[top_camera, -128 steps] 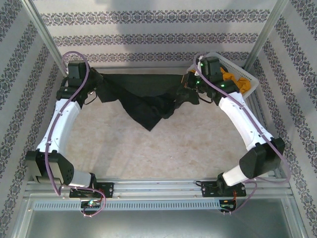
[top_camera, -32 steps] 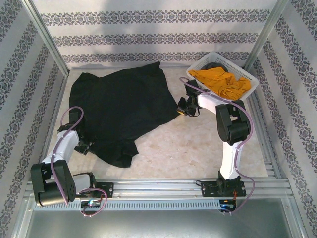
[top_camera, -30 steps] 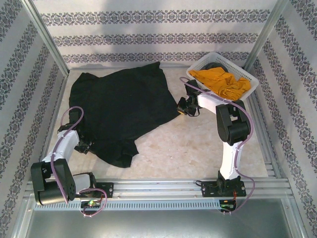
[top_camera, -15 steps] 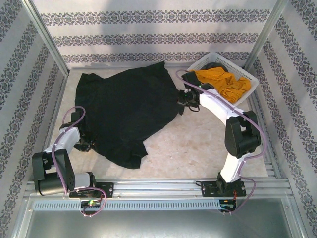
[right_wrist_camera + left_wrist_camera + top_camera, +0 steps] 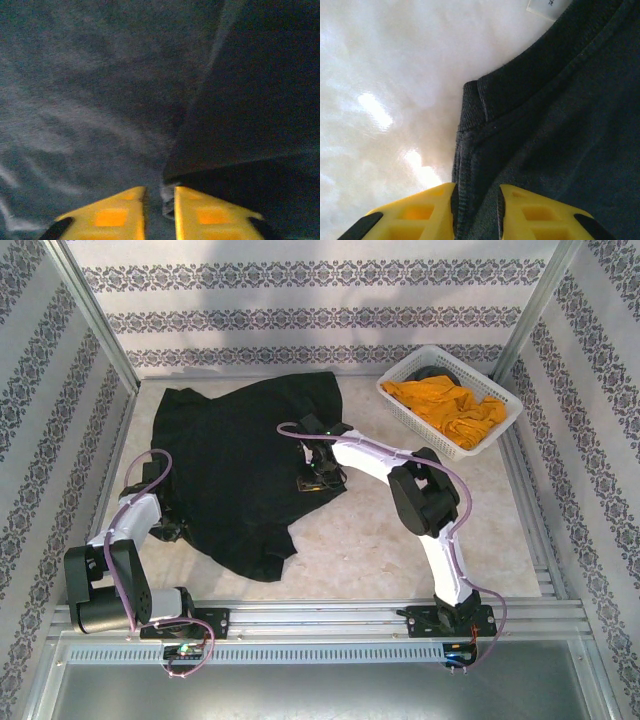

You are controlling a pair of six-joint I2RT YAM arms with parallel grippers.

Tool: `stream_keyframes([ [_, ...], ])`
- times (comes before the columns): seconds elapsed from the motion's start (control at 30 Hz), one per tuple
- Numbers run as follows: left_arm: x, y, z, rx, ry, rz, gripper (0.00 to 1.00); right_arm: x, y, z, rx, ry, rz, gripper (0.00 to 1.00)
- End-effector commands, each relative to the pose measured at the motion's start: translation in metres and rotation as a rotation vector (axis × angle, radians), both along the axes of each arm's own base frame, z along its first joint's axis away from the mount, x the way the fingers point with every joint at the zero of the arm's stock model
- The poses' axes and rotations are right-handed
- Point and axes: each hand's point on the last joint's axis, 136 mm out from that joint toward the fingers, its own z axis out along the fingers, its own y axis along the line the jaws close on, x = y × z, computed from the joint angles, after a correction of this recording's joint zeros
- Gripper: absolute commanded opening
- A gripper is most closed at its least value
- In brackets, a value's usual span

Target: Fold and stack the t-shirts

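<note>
Black t-shirt (image 5: 240, 460) lying spread on table (image 5: 400, 530). Left gripper (image 5: 476, 210) opening at seam below ribbed collar (image 5: 530, 85), likely releasing it. Right gripper (image 5: 160, 200) hovering at a folded flap (image 5: 250, 100), fingers nearly together; grip unclear. Mustard-orange t-shirt (image 5: 440, 405) waiting in basket (image 5: 398, 400).

Your left gripper (image 5: 476, 194) is opening at the ribbed edge of the shirt (image 5: 560, 130) (white tag (image 5: 546, 7) above), lying on the table (image 5: 385, 75).

High rear overview, 2 wrist views close on black t-shirt (image 5: 560, 150)
</note>
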Motion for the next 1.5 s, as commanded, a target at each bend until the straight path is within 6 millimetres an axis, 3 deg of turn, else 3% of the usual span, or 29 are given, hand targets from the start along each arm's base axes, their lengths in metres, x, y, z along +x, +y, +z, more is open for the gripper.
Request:
stream_keyframes([
  [0.0,-0.001,0.005,0.007,0.024,-0.003,-0.008,0.29,0.006,0.015,0.047,0.152,-0.052,0.043,0.36],
  [0.1,-0.001,0.004,0.007,0.016,-0.004,-0.012,0.3,0.021,-0.011,0.063,0.179,-0.091,-0.047,0.44],
  [0.2,0.0,0.003,0.008,0.014,-0.01,-0.015,0.31,0.031,-0.051,0.068,0.186,-0.108,-0.172,0.45],
  [0.3,0.0,0.002,0.009,0.009,-0.016,-0.016,0.31,0.033,-0.084,0.058,0.172,-0.083,-0.25,0.43],
  [0.4,0.002,0.002,0.011,0.006,-0.026,-0.02,0.31,0.03,-0.1,0.044,0.194,-0.036,-0.307,0.39],
  [0.87,0.015,-0.009,0.014,-0.051,-0.124,-0.04,0.34,0.029,-0.089,-0.003,0.171,0.084,-0.354,0.32],
  [1.13,0.029,-0.026,0.016,-0.139,-0.225,-0.039,0.34,0.034,-0.088,-0.007,0.165,0.087,-0.358,0.2],
  [1.23,0.046,-0.042,0.024,-0.213,-0.327,-0.078,0.34,0.037,-0.092,-0.003,0.151,0.068,-0.364,0.16],
  [1.37,0.07,-0.077,0.04,-0.355,-0.476,-0.171,0.34,0.038,-0.096,0.002,0.134,0.043,-0.356,0.16],
  [1.47,0.082,-0.105,0.051,-0.417,-0.535,-0.248,0.34,0.037,-0.097,0.002,0.117,0.048,-0.342,0.27],
])
